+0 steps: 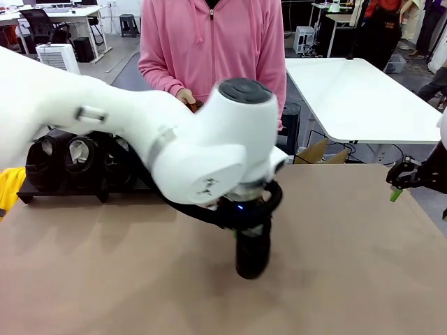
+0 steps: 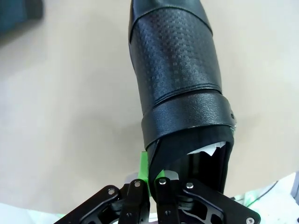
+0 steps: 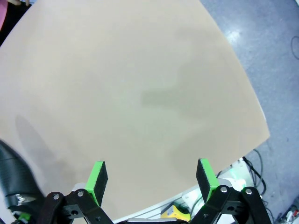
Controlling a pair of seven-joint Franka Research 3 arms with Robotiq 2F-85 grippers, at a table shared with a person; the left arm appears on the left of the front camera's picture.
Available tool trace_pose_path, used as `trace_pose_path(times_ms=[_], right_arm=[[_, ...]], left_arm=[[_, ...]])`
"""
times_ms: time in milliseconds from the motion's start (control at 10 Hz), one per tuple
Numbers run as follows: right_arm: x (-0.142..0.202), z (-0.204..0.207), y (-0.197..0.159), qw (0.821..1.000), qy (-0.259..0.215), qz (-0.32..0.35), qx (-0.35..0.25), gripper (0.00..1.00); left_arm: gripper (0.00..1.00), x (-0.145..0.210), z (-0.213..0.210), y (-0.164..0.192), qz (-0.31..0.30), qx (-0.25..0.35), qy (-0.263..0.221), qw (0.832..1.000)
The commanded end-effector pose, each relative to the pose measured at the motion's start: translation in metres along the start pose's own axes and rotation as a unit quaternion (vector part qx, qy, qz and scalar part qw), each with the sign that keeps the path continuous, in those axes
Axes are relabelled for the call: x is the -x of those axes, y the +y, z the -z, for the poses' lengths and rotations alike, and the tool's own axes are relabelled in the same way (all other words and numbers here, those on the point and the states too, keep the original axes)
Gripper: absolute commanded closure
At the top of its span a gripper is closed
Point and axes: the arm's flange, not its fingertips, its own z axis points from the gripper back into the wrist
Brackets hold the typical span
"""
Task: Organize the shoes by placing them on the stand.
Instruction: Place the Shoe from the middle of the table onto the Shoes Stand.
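Surface: tan matte counter (image 1: 363, 265), bare over most of its near half. Room behind: white tables, office chairs, a white appliance on the floor at far left, grey flooring. A person in a pink zip hoodie (image 1: 209, 42) stands at the far edge, one hand (image 1: 186, 98) low in front of the body.

Stand (image 1: 59, 192): low, black, at the far left of the counter. Three dark shoes (image 1: 77, 160) sit on it side by side, openings with pale lining facing the camera. The big white left arm blocks the stand's right end.

Fourth shoe (image 1: 252, 255): held in the air above the middle of the counter, well apart from the stand, directly under the left arm's wrist. In the left wrist view it is a black shoe (image 2: 180, 93) with a perforated grain on the upper, pale lining showing at the opening.

Left tool (image 2: 150, 175): jaws together, pinched on the rim of that shoe's opening at the heel end; one green pad (image 2: 143, 168) shows on the outside of the leather wall.

Right tool (image 1: 398, 183): at the right edge of the counter, apart from everything. Right wrist view: jaws (image 3: 152, 179) wide apart, green pads either side of bare counter, nothing between them.
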Motion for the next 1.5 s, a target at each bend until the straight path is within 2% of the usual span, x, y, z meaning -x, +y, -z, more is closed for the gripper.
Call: trace_pose_path(times_ms=[0,200,500,600,700,1200,1300,1400], right_arm=[[0.0,-0.001,0.0,1.0,-0.001,-0.001,-0.002,0.0],[0.0,-0.001,0.0,1.0,-0.001,-0.001,-0.002,0.0],[0.0,-0.001,0.0,1.0,-0.001,-0.001,-0.002,0.0],[0.0,-0.001,0.0,1.0,-0.001,-0.001,-0.002,0.0],[0.0,-0.001,0.0,1.0,-0.001,-0.001,-0.002,0.0],[0.0,-0.001,0.0,1.0,-0.001,-0.001,-0.002,0.0],[0.0,-0.001,0.0,1.0,-0.001,-0.001,-0.002,0.0],[0.0,-0.001,0.0,1.0,-0.001,-0.001,-0.002,0.0]], left_arm=[[1.0,-0.009,-0.019,0.045,0.021,0.028,-0.029,0.999],[1.0,-0.022,-0.022,0.085,0.022,0.008,-0.039,0.999],[1.0,-0.027,-0.05,0.135,-0.014,-0.017,-0.102,0.995],[1.0,-0.03,-0.054,0.147,-0.043,0.041,-0.099,0.993],[1.0,-0.036,-0.038,0.123,-0.01,-0.017,-0.066,0.998],[1.0,-0.036,-0.038,0.123,-0.01,-0.017,-0.066,0.998],[1.0,-0.027,-0.027,0.121,-0.011,-0.011,-0.058,0.998],[1.0,-0.036,-0.031,0.132,-0.023,-0.046,-0.111,0.993]])
